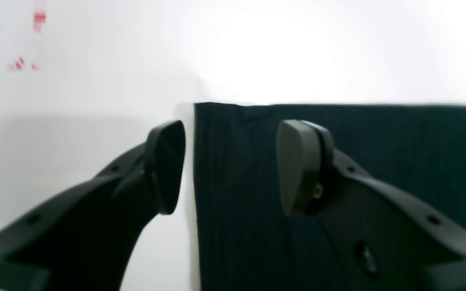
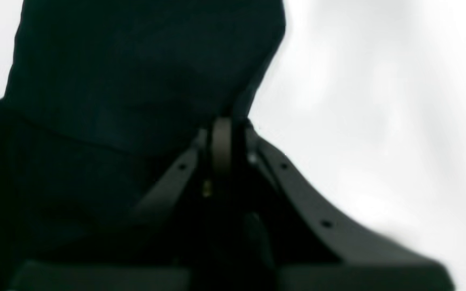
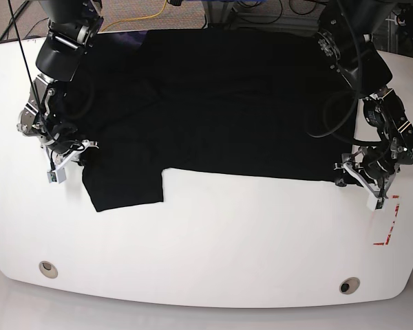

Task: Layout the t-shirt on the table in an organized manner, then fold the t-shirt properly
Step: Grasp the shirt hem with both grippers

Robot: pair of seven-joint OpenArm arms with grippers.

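The black ribbed-cloth t-shirt (image 3: 213, 103) lies flat across the upper half of the glossy white table (image 3: 213, 247). The left claw (image 1: 231, 167), released, straddles its straight edge; the right claw (image 2: 221, 133) is clenched on a sleeve fold.

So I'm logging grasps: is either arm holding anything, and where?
The right gripper is shut on the t-shirt at its sleeve edge. The left gripper holds nothing, its jaws open astride the shirt's corner.

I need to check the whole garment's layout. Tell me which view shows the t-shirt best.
The base view: the t-shirt is spread across the table. The left wrist view shows only one corner by the open left tool; the right wrist view shows blurred cloth at the shut right tool.
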